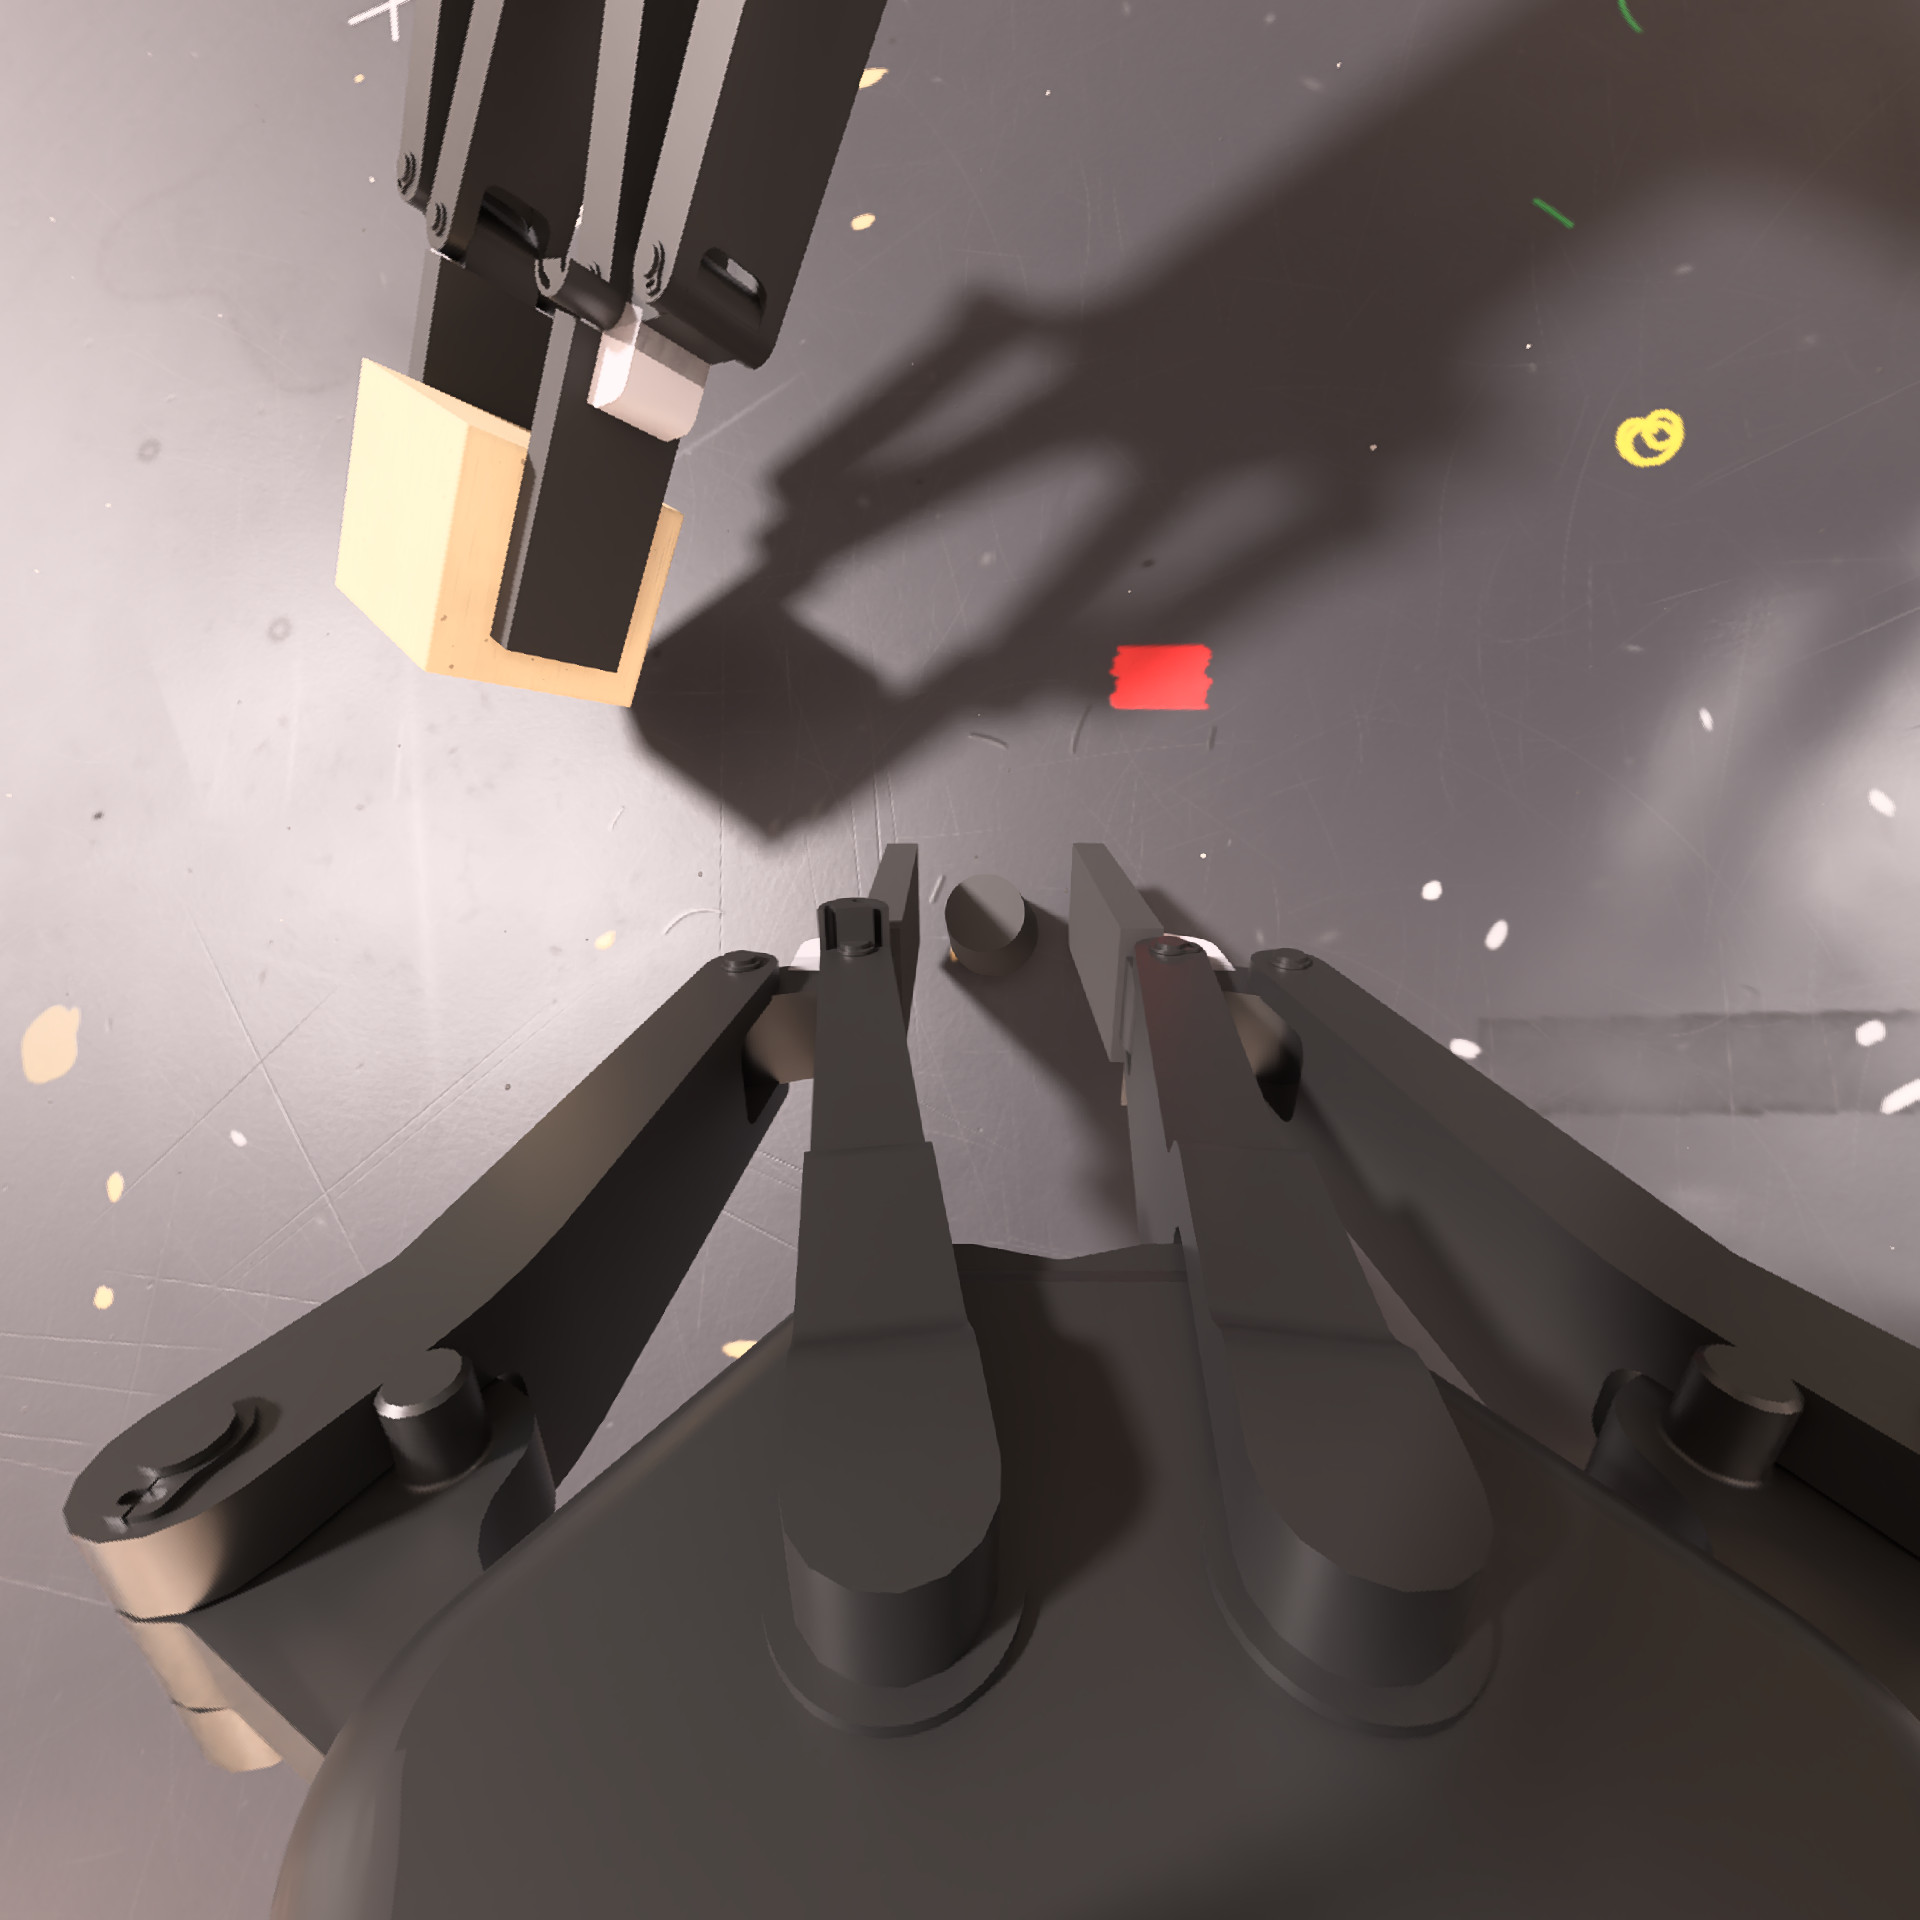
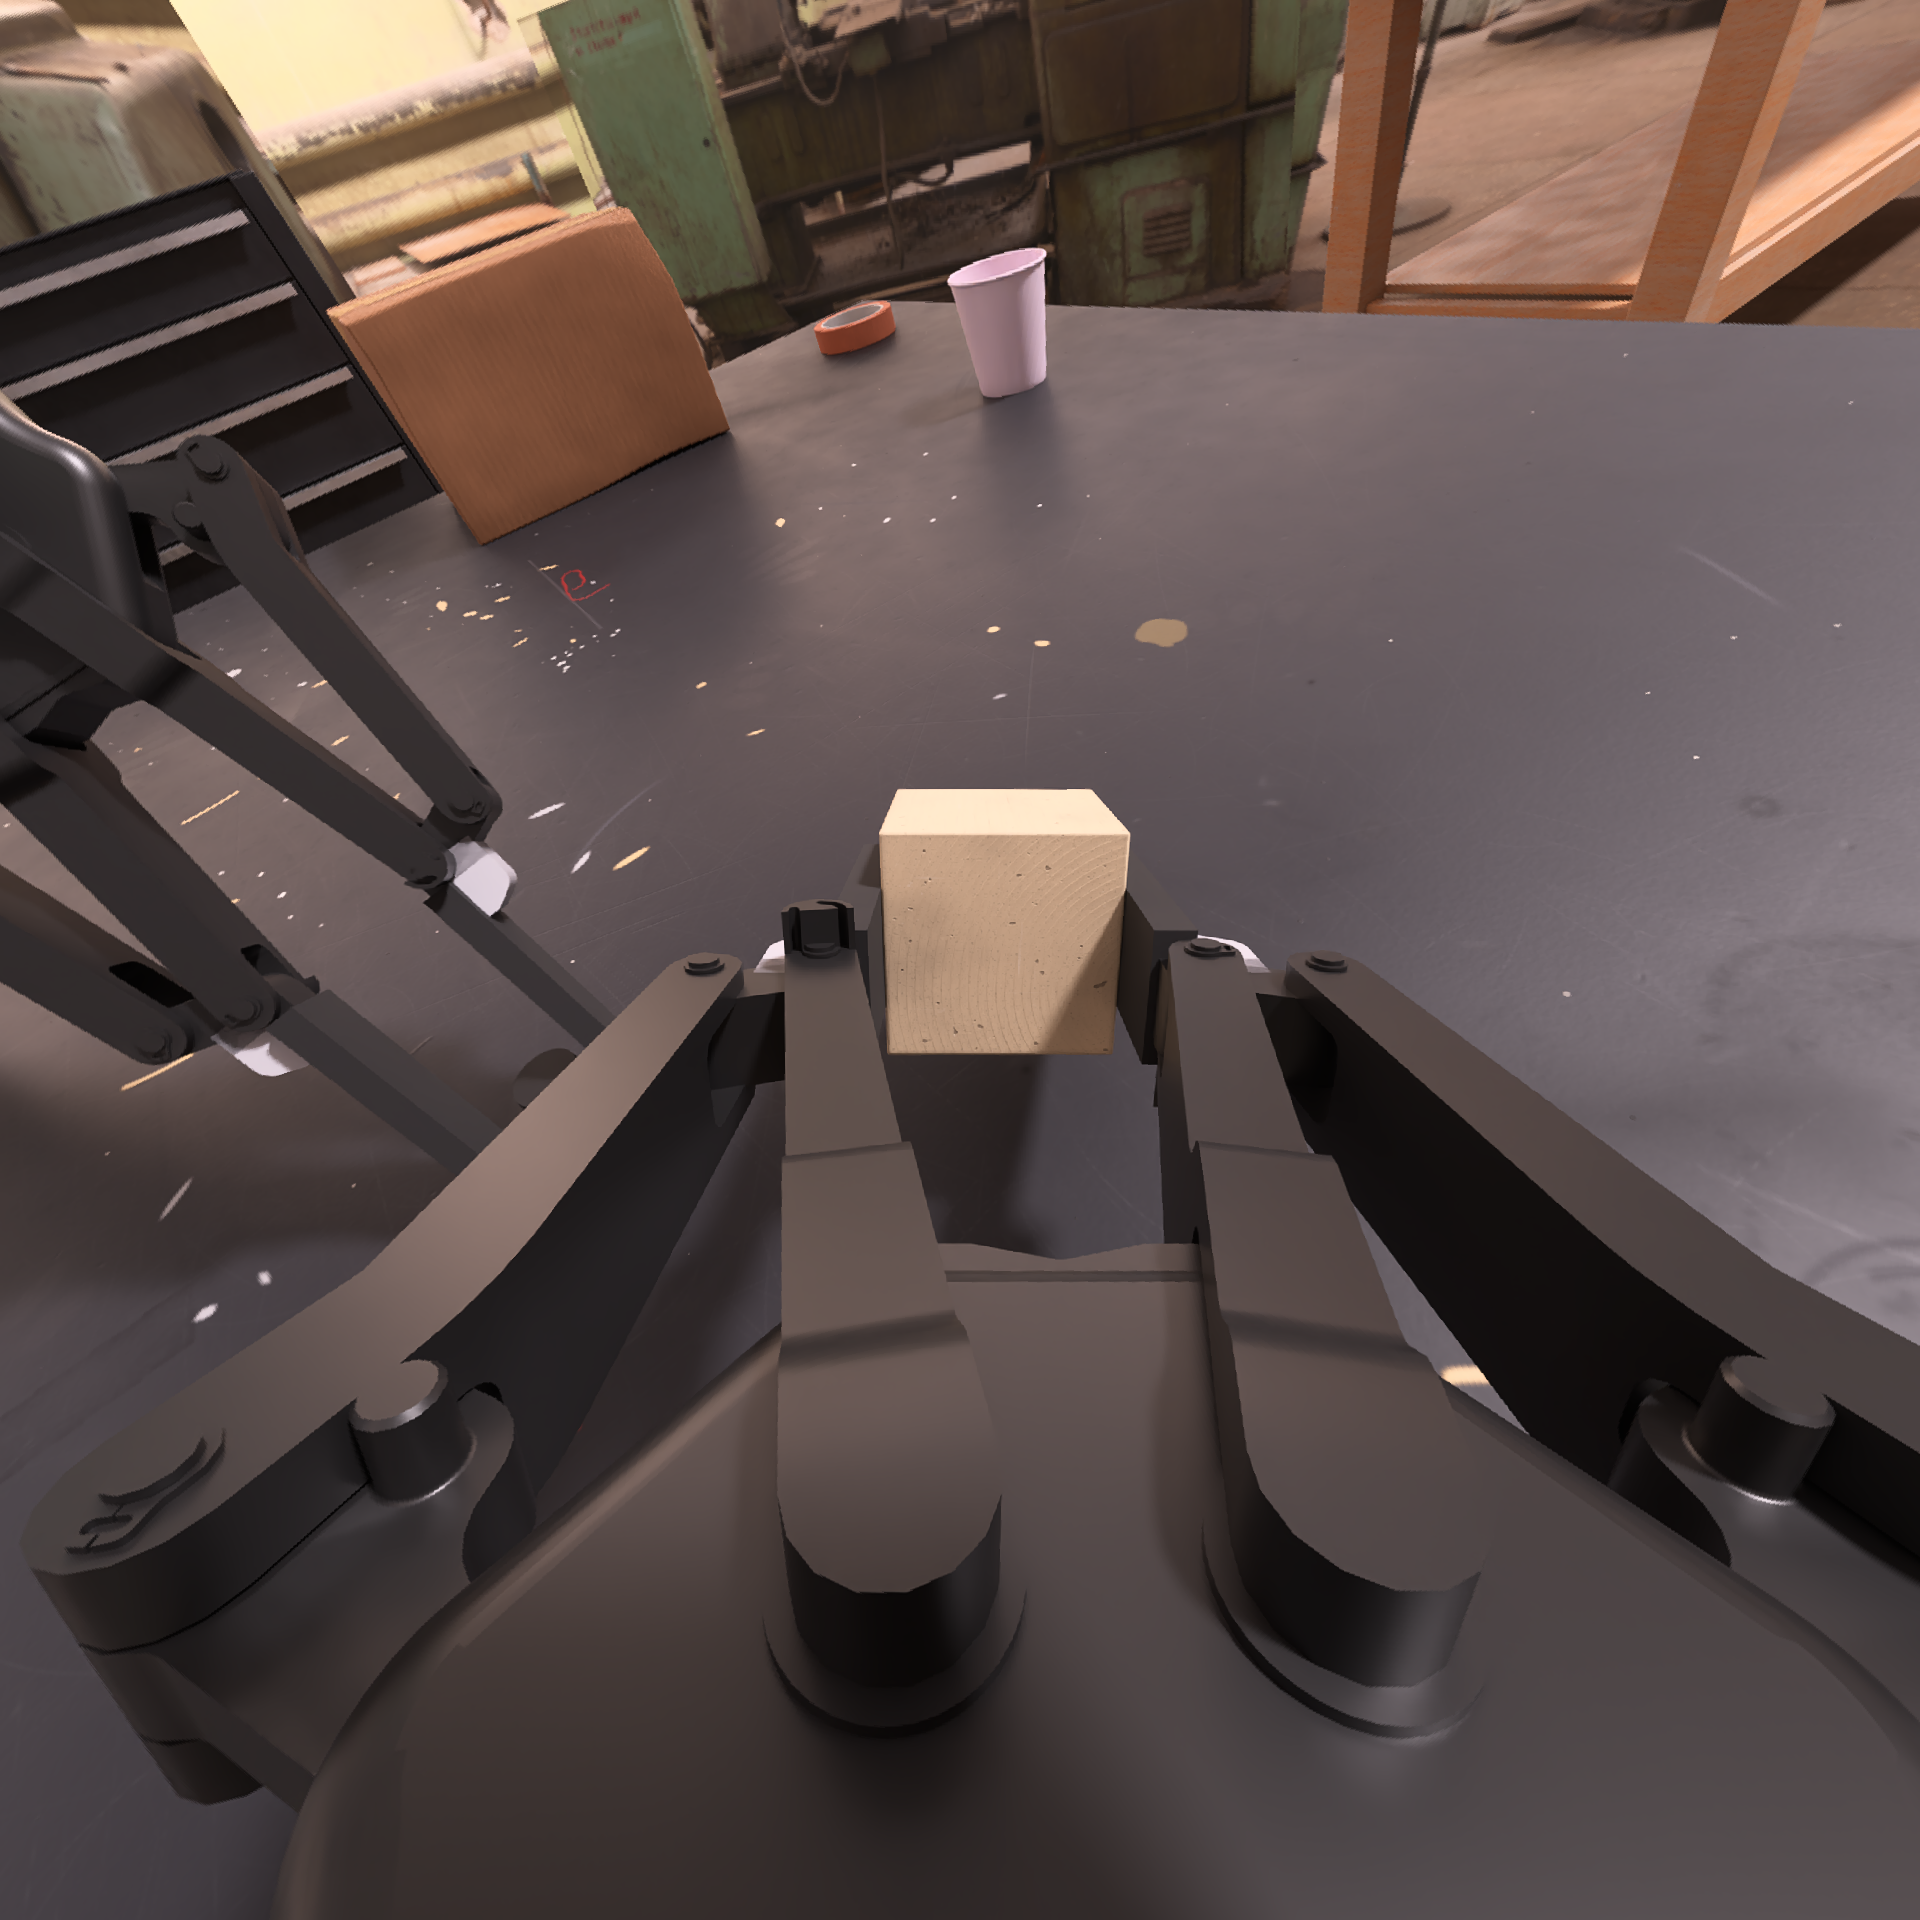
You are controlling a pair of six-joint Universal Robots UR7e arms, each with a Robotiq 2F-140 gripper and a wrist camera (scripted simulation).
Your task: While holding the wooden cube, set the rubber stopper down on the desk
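In the left wrist view, the left gripper (image 1: 995, 894) points down at the dark grey, scratched and paint-speckled worktop (image 1: 1351, 935). Its jaws are parted, and the small dark grey round rubber stopper (image 1: 989, 923) lies on the worktop between them. There is a thin gap on the left side of the stopper and a wider one on its right, so neither finger touches it. From the stopper, the right gripper (image 1: 499, 530) is at about 11 o'clock and reaches in from the top edge of the view. Its jaws are closed on the pale square wooden cube (image 1: 416, 530); one black finger lies flat over the near face of the cube. The cube hangs above the worktop, and its dark shadow falls at about 4 o'clock from it. A small red rectangular patch (image 1: 1161, 676) is on the worktop at about 1 o'clock from the stopper, and a yellow scribble (image 1: 1650, 436) lies farther the same way. In the right wrist view, the cube (image 2: 1003, 925) is pressed between the two fingers of the right gripper (image 2: 1003, 935), and the left gripper (image 2: 520, 1039) enters at 9 o'clock. Far away at 12 o'clock stand a pale pink paper cup (image 2: 1003, 322), an orange roll of tape (image 2: 854, 327) just beside it and a brown cardboard box (image 2: 530, 374) at 11 o'clock.
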